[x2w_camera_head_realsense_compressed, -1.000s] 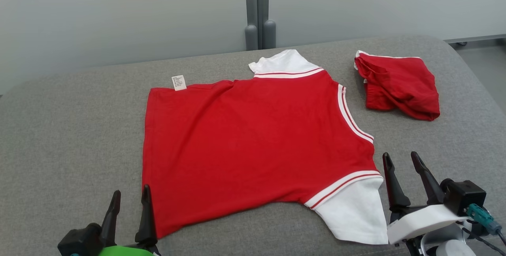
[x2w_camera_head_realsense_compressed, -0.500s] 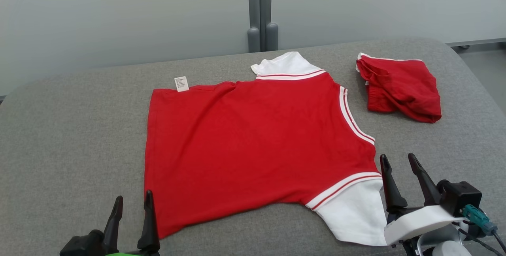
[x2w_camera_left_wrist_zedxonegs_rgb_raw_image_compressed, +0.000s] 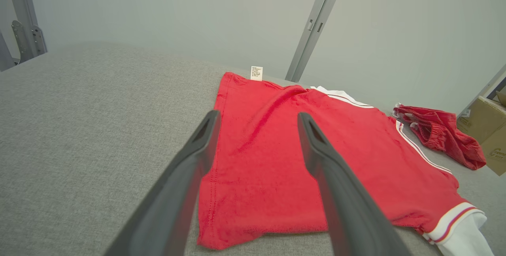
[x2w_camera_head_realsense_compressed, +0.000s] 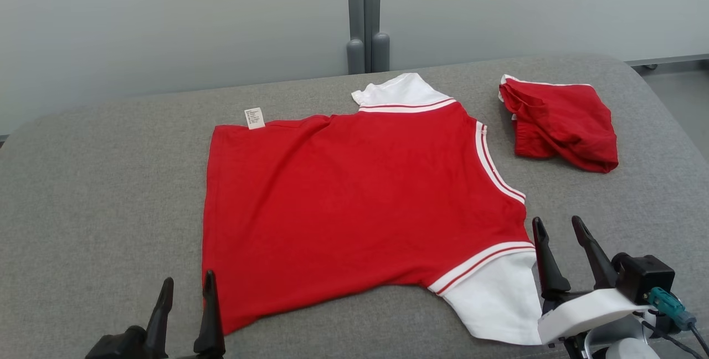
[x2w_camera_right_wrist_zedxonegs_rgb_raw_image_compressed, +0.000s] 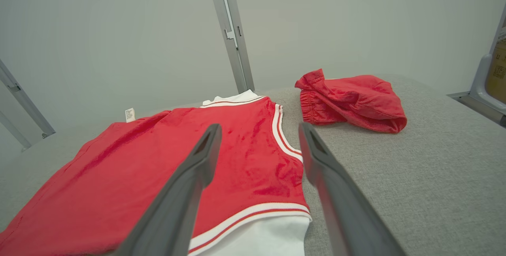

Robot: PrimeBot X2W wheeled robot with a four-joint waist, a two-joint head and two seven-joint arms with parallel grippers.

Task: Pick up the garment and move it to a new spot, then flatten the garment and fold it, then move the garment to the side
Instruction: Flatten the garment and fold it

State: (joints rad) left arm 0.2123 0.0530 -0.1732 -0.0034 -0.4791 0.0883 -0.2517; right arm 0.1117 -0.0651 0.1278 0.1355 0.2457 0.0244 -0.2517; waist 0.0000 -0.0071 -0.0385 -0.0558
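**A:** Nearest us, our left gripper [x2w_camera_head_realsense_compressed: 187, 280] has its two dark fingers spread as wide as they go, with nothing between them. It sits right at the near hem corner of the red T-shirt [x2w_camera_head_realsense_compressed: 354, 204].

**B:** Our right gripper [x2w_camera_head_realsense_compressed: 557, 220] is the same, wide apart and empty, just beside the near white sleeve [x2w_camera_head_realsense_compressed: 498, 298]. We'd say one gripper at each near corner is deliberate, so that both can take an edge for the fold.

**A:** We agree. The shirt lies spread out in the middle of the grey padded table [x2w_camera_head_realsense_compressed: 99, 181], hem to our left and striped neckline to our right. We judge the flattening is mostly done and the folding not yet begun.

**B:** The far sleeve [x2w_camera_head_realsense_compressed: 399, 90] pokes out past the far edge and may need tucking in.

**A:** Is there any writing we can read?

**B:** A small white care label [x2w_camera_head_realsense_compressed: 254, 117] sticks out at the far hem corner, but its print is too fine for us. The cardboard box [x2w_camera_left_wrist_zedxonegs_rgb_raw_image_compressed: 486, 129] in our left wrist view has dark marks that we can't read either.

**A:** At the far right lies a bunched pair of red shorts [x2w_camera_head_realsense_compressed: 562, 126], well apart from the shirt. We think they were probably set aside there.
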